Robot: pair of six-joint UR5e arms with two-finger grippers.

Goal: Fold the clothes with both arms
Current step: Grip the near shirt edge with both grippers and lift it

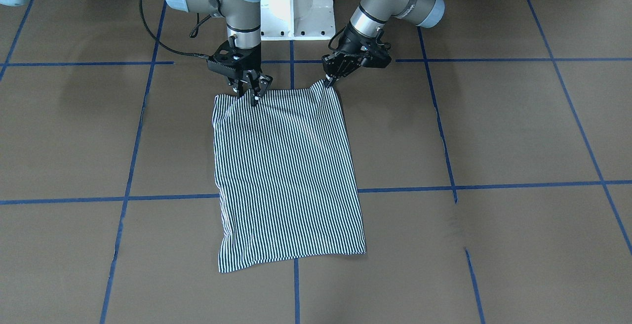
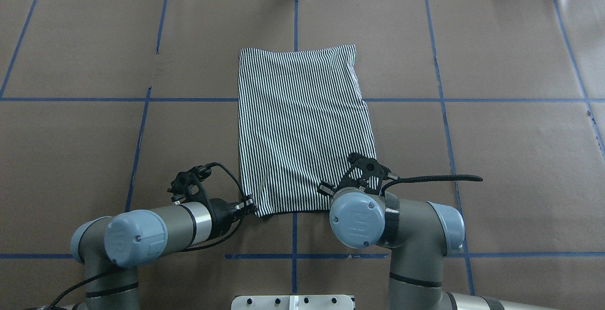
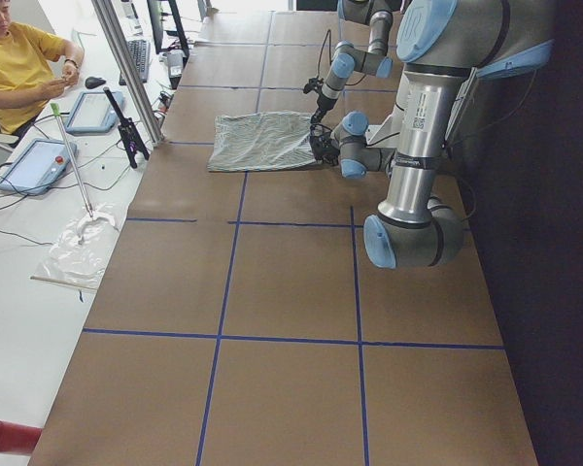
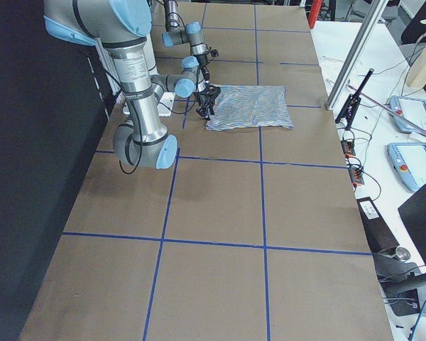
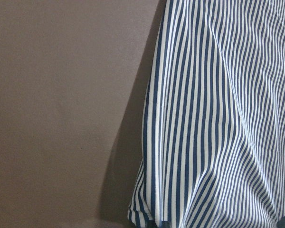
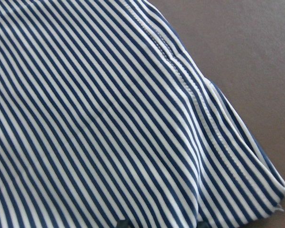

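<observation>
Over the brown table (image 1: 493, 131), left gripper (image 1: 327, 84) pinches tight a corner of the shirt (image 1: 286, 176) and right gripper is closing on another, seemingly ready to fold.

**Work surface and its load.**
Brown-covered table (image 2: 496, 135) divided into large squares by blue tape lines (image 2: 94, 99); a striped shirt (image 2: 302, 125), folded to a long rectangle, lies flat at mid-table, over a crossing of two tape lines.

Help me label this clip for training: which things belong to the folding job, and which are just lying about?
Job: striped shirt; left gripper; right gripper, both at its robot-side corners.
Lying about: teach pendant, keyboard, clear plastic bag on the side bench; seated person.
</observation>
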